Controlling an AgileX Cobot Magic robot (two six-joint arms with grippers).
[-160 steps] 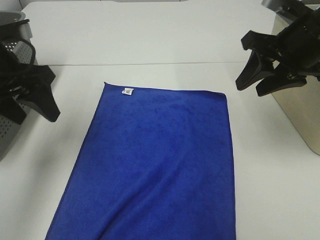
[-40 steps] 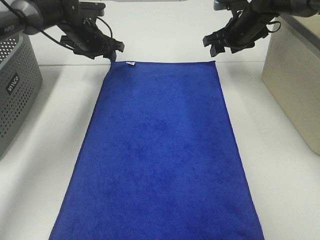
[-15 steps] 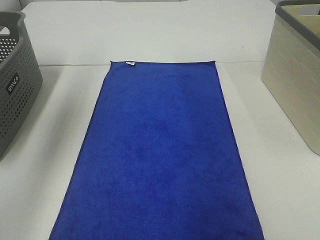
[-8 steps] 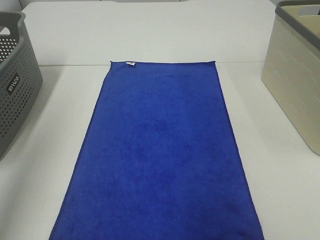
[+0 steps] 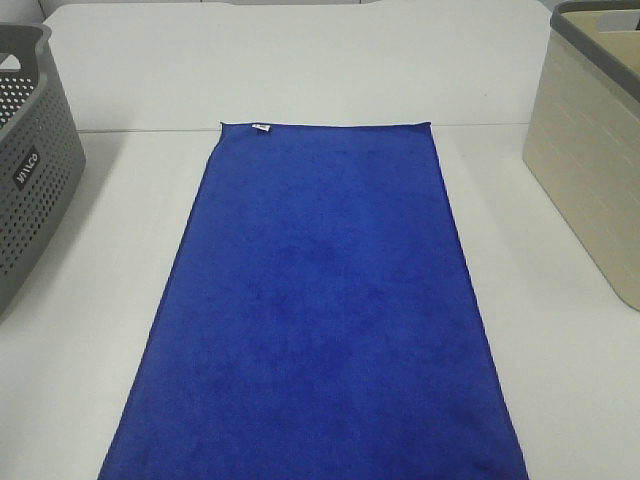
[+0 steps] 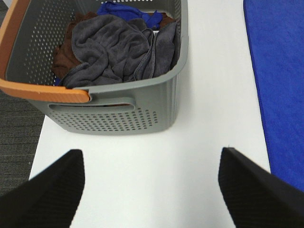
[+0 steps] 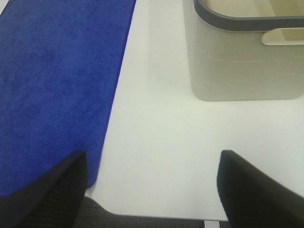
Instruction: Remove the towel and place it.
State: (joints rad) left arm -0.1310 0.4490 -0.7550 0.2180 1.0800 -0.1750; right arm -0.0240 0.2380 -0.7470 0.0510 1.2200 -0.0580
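From my high camera, the towel's [image 5: 320, 300] near end runs off frame, both baskets are clipped at the sides, and its white tag [image 5: 261, 127] is too small to read.

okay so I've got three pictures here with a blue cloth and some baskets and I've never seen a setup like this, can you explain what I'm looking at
This is a two-armed robot at a white table. One picture comes from a camera mounted high above; both arms are out of its sight. The other two come from cameras on the robot's wrists, looking past each hand. The dark shapes at the edge are its fingers: left hand, right hand. Both are open and hold nothing. A blue towel lies spread flat on the table. On the left stands a grey basket full of crumpled cloths; on the right, a beige basket, which looks empty as far as it shows.
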